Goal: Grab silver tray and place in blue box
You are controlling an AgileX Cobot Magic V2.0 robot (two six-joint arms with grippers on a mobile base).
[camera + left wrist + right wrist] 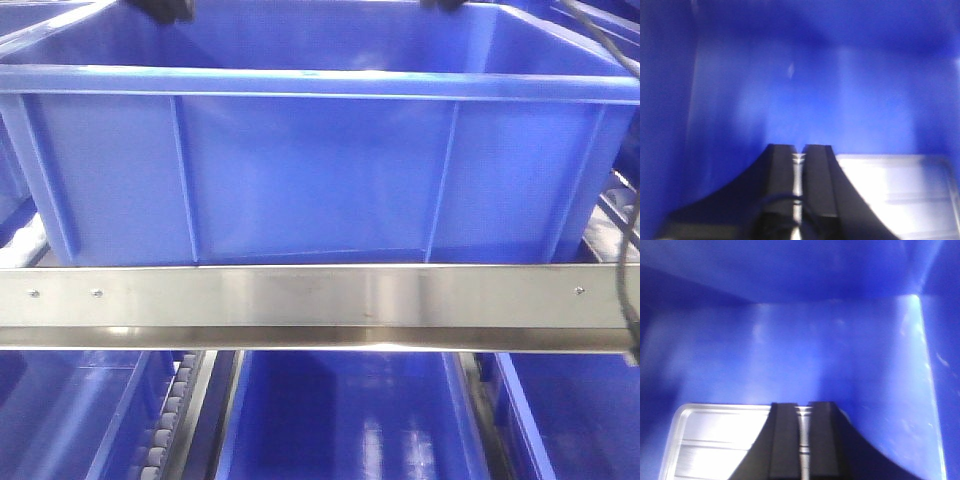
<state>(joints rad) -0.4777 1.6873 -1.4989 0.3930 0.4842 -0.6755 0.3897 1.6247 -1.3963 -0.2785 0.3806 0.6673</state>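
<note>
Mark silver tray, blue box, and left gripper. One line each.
silver tray (710,440): right wrist view, flat recessed centre near its left corner.
blue box (320,180): exterior front view, outer front wall.
left gripper (798,150): left wrist view, gap between fingertips, clamping the tray rim.

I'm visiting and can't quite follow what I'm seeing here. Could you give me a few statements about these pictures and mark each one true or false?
1. The left fingers are pinched on the rim of the silver tray. True.
2. The right fingers are spread wide with nothing between them. False: they are closed on the tray's rim.
3. Both wrist views look into the blue box. True.
4. The box is red. False: it is bright blue.
5. A brushed metal rail runs across the front view below the box. True.
6. The front view shows the tray plainly. False: the box wall hides it there.
</note>
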